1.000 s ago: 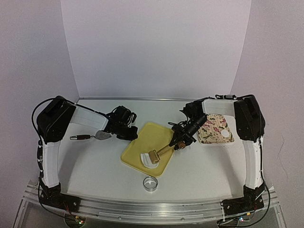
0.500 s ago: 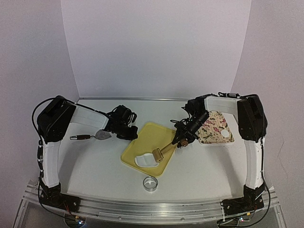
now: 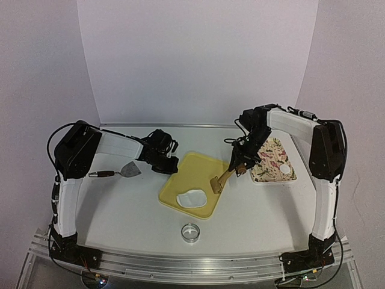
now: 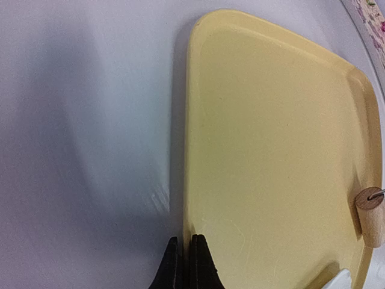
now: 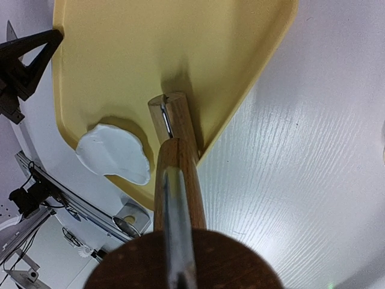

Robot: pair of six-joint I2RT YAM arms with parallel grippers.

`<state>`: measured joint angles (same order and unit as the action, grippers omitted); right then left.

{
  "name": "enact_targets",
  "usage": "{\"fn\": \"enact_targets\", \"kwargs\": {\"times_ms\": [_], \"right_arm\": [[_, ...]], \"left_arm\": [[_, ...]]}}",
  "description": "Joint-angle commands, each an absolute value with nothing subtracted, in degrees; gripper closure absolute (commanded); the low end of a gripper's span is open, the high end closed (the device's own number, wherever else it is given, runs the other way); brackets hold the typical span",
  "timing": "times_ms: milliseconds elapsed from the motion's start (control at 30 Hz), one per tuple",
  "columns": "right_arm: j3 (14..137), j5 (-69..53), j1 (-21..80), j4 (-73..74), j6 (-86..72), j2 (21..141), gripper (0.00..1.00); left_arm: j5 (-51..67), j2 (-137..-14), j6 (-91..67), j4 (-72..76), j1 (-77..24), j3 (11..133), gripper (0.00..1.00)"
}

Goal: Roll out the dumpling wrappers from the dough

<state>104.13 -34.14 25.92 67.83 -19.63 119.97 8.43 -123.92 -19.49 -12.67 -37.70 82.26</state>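
A flattened, irregular white dough piece lies on the near part of the yellow tray; it also shows in the right wrist view. My right gripper is shut on the wooden roller's handle. The roller head rests at the tray's right rim, clear of the dough. My left gripper is shut on the tray's left rim. One round white dumpling wrapper lies on the patterned plate. The shiny ring cutter stands on the table in front of the tray.
A metal scraper with a dark handle lies left of the tray near my left arm. The patterned plate sits right of the tray, close beside my right arm. White walls stand behind and at both sides.
My right gripper has drawn the roller back off the dough, up toward the tray's right rim. The dough is now uncovered. The tray and my left gripper have shifted slightly right.
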Motion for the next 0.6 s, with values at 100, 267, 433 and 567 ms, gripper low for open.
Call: {"fn": "enact_targets", "kwargs": {"times_ms": [100, 267, 433, 567], "right_arm": [[110.32, -38.97, 32.02, 69.64, -22.96, 114.79, 1.00], [114.00, -42.38, 34.82, 67.24, -24.57, 117.34, 1.00], [115.45, -46.35, 37.23, 64.91, -24.72, 121.97, 1.00], [115.08, -46.92, 38.58, 64.09, -24.86, 125.25, 1.00]], "left_arm": [[6.94, -128.91, -19.40, -20.74, -38.23, 81.71, 1.00], [6.64, -128.20, -19.58, -20.56, -38.32, 80.74, 1.00], [6.50, -127.67, -19.92, -20.42, -38.32, 80.04, 1.00], [6.41, -127.50, -20.15, -20.39, -38.33, 79.93, 1.00]]}}
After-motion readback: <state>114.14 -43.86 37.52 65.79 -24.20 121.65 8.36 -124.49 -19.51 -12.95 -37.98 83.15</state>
